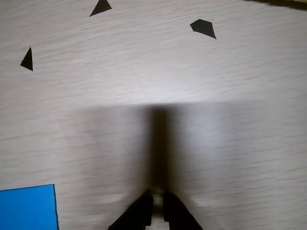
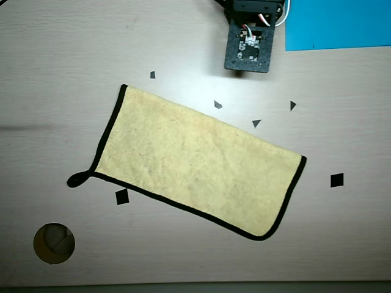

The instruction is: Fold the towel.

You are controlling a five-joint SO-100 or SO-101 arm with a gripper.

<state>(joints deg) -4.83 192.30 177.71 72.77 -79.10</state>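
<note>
The pale yellow towel [image 2: 195,163] lies flat and slanted across the middle of the table in the overhead view, with black edge binding and a small black loop [image 2: 76,180] at its left corner. A thin strip of its edge shows at the top right of the wrist view [image 1: 283,3]. My gripper [image 1: 157,195] enters the wrist view from the bottom, fingers together with nothing between them, above bare table. In the overhead view the arm's wrist [image 2: 247,49] sits above the towel's upper edge and hides the fingers.
A bright blue sheet [image 2: 336,24] lies at the top right of the overhead view and at the bottom left of the wrist view [image 1: 28,208]. Small black tape marks [image 2: 217,104] dot the table. A round brown hole [image 2: 54,243] is at the lower left.
</note>
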